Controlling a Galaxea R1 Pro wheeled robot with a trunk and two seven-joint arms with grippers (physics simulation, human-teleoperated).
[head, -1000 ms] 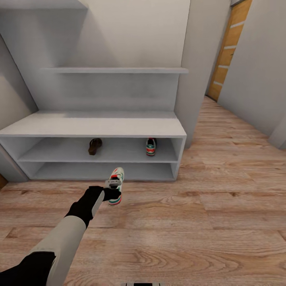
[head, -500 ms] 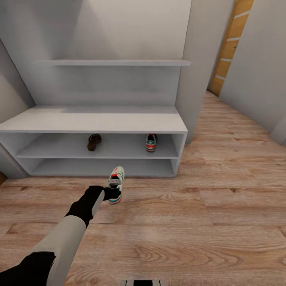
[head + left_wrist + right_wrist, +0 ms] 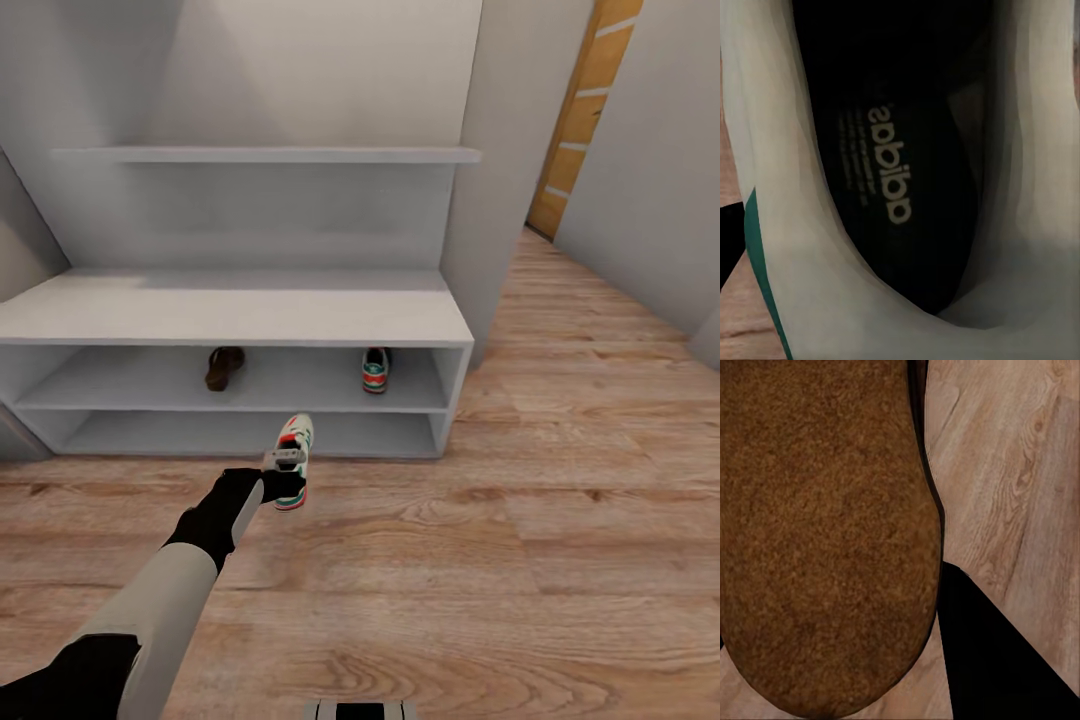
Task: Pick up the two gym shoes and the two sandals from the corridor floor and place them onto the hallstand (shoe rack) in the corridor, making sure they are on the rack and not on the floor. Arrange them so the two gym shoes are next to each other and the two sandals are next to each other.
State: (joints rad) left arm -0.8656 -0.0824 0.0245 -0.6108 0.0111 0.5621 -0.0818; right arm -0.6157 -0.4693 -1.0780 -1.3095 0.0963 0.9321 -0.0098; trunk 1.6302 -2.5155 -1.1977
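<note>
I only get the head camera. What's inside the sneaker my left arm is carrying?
Observer: The left wrist camera looks straight into that gym shoe: its dark insole has pale "adidas" lettering.
Operator: What's my right arm near?
Observer: Its wrist camera has a brown sandal right up close, with a rough brown surface facing the lens.
Operator: Is that one on the rack yet?
Observer: No. Wood floor planks show past its edge. I cannot tell whether it is being held.
</note>
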